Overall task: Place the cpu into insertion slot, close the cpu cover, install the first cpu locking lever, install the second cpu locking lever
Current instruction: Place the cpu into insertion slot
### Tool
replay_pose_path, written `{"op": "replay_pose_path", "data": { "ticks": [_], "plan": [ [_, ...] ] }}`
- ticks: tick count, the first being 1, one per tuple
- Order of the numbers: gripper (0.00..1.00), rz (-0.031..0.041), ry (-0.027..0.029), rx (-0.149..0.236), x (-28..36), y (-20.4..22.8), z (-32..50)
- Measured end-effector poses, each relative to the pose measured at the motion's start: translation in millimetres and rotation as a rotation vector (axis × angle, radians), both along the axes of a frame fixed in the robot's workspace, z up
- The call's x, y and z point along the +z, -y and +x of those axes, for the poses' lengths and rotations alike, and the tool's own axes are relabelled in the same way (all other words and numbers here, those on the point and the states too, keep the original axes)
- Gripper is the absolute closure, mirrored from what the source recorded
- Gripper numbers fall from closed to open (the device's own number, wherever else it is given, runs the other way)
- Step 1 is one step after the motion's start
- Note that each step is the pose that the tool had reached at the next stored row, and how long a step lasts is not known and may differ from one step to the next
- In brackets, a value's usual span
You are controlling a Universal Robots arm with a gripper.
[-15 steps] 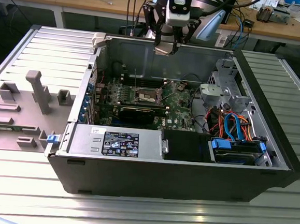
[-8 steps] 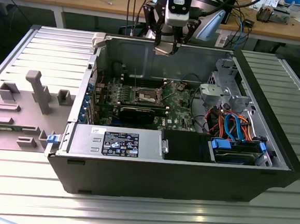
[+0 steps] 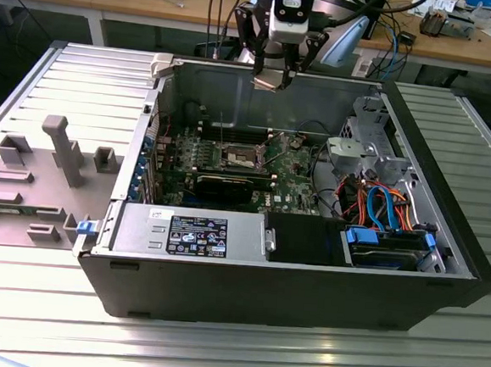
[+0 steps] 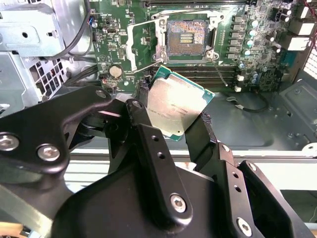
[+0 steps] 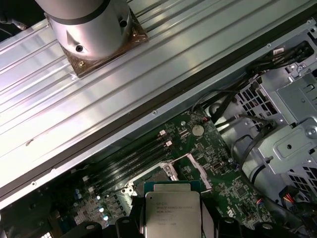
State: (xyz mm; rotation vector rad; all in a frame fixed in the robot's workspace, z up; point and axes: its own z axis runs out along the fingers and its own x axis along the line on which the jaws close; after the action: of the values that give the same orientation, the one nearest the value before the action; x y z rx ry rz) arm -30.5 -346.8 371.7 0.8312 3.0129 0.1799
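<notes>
An open black computer case (image 3: 288, 293) lies on a ribbed metal table (image 3: 215, 351), with blue cables (image 3: 383, 203) inside it.

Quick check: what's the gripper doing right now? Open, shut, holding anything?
The gripper: shut on the cpu, gripped at two opposite edges and held in the air over the motherboard.

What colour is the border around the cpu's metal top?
Green, around a dull silver-grey top; the cpu shows it best in the second wrist view.
</notes>
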Motion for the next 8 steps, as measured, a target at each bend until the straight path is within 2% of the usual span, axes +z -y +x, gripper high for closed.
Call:
{"op": "replay_pose_path", "data": {
  "ticks": [4,8],
  "plan": [
    [0.45,-0.0001,-0.0001,-0.016,-0.2,0.0,-0.8],
    [0.45,-0.0001,-0.0011,-0.066,-1.3,0.0,-1.1]
  ]
}}
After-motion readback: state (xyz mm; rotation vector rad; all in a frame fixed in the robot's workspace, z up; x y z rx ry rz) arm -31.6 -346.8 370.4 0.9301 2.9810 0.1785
